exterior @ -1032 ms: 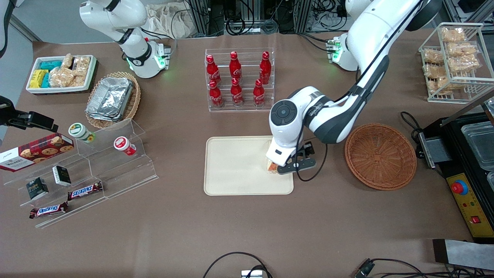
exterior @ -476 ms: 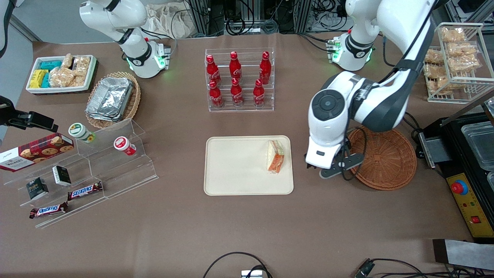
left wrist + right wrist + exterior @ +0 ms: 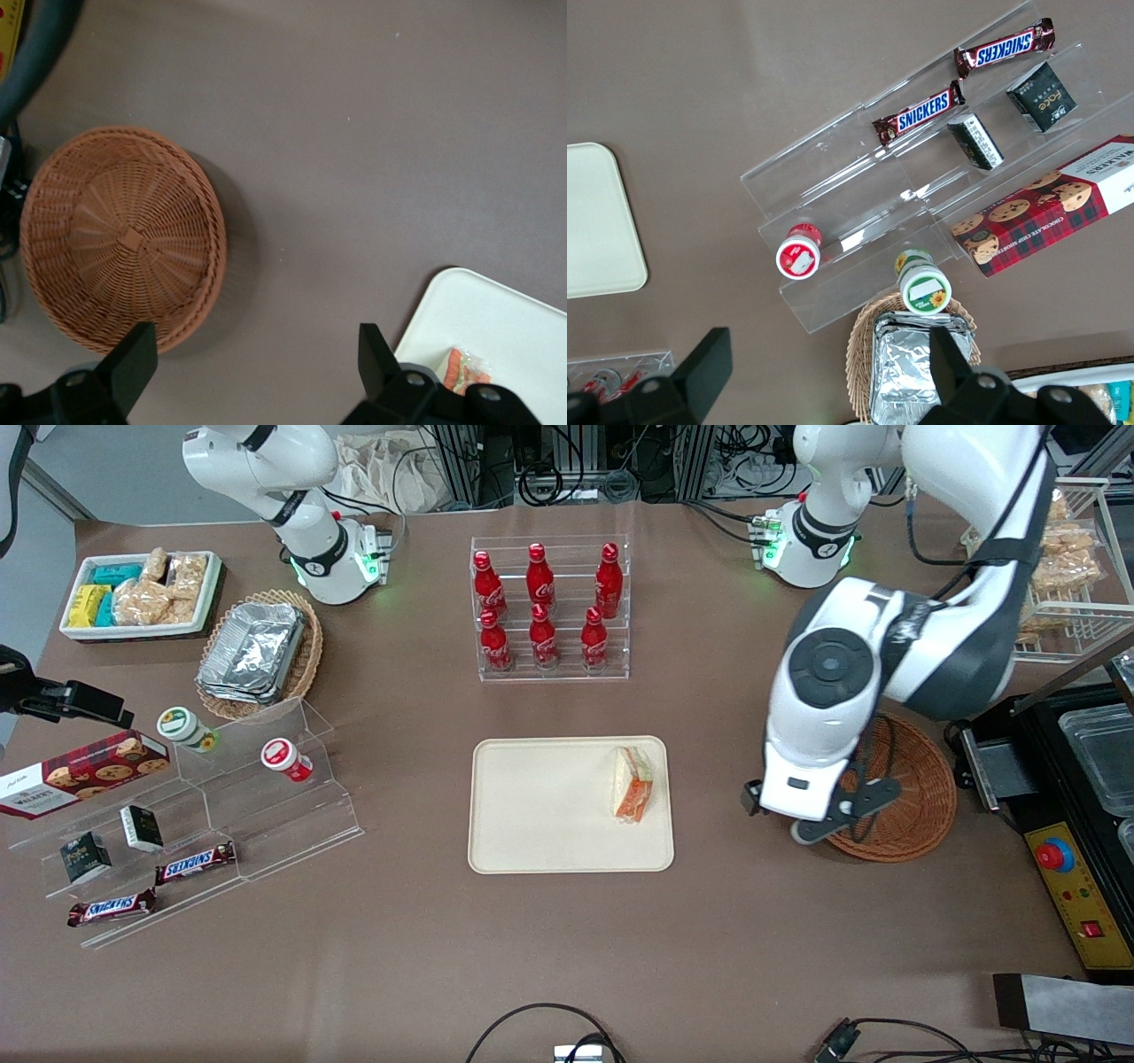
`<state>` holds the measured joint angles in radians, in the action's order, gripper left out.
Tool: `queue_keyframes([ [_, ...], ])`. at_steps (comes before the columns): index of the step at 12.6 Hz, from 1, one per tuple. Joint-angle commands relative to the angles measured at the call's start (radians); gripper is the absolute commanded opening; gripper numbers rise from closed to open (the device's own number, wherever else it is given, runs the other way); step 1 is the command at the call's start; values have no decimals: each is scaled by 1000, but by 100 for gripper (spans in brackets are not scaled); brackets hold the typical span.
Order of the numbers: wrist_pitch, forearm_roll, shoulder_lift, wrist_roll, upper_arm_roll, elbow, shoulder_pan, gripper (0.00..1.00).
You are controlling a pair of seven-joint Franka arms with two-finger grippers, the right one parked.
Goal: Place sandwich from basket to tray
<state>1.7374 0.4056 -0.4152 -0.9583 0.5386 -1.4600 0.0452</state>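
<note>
Now the sandwich (image 3: 633,784) lies on the tray (image 3: 540,815), at the end nearest the basket (image 3: 912,797). The gripper (image 3: 257,359) hangs in the air over the bare table between tray and basket. Its fingers (image 3: 133,354) are spread wide and hold nothing. The basket has nothing in it.

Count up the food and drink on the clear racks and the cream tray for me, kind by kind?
Red bottles: 6
Snickers bars: 2
Small dark boxes: 2
Lidded cups: 2
Cookie box: 1
Sandwich, on the tray: 1
Total: 14
The claw hovers open beside the basket.
</note>
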Motion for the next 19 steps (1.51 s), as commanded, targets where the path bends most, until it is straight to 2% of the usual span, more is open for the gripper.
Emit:
queue_keyframes([
  [1,-76,-41,9,94,6,59,48,100],
  [4,-91,-83,45,191,4,59,105,100],
  [7,-137,-91,81,272,-17,55,125,100],
  [9,-137,-138,122,361,-86,47,110,100],
  [12,-144,-211,211,537,-277,12,10,100],
  [13,-151,-240,237,580,-308,4,8,100],
  [15,-193,-254,277,671,-337,3,8,100],
  [19,-251,-350,354,763,-362,-29,21,100],
])
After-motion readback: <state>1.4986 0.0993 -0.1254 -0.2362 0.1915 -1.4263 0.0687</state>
